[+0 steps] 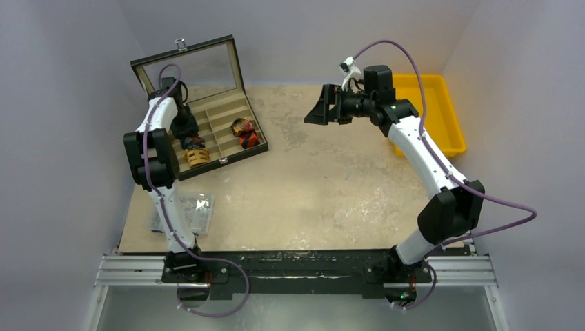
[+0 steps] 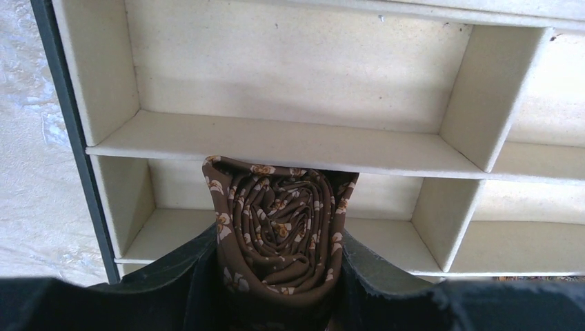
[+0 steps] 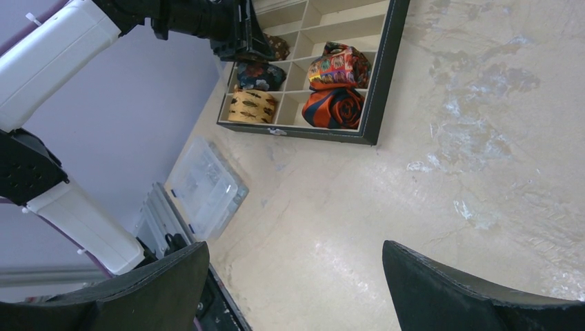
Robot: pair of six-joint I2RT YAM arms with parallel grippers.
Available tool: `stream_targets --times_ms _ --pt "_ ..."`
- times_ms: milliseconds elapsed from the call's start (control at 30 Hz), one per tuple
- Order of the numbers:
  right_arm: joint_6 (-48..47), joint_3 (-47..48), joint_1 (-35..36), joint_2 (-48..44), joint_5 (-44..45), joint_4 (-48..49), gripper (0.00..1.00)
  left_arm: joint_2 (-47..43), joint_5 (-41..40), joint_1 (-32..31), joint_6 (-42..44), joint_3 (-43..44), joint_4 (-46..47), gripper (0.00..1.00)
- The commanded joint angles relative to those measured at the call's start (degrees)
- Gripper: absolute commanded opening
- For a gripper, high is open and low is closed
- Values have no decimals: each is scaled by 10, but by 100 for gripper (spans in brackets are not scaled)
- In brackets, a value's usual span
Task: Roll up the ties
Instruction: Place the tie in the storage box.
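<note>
A rolled brown tie with small light flowers sits between the fingers of my left gripper, which is shut on it. The coil hangs over a cream compartment of the open tie box at the table's back left. In the top view the left gripper is down inside the box. Several rolled ties lie in the box: a tan one, a dark blue one, a multicoloured one and a red-orange and black one. My right gripper hovers open above mid-table, holding nothing.
The box's glass lid stands upright at the back. A clear plastic case lies near the left arm's base. A yellow bin sits at the back right behind the right arm.
</note>
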Motion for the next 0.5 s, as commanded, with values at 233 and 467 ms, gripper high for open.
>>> stream_targets --times_ms 233,467 --pt "2 12 1 0 10 3 98 13 -30 12 25 34 -72 30" --pt "4 9 1 0 11 5 98 15 -29 12 39 28 -68 31"
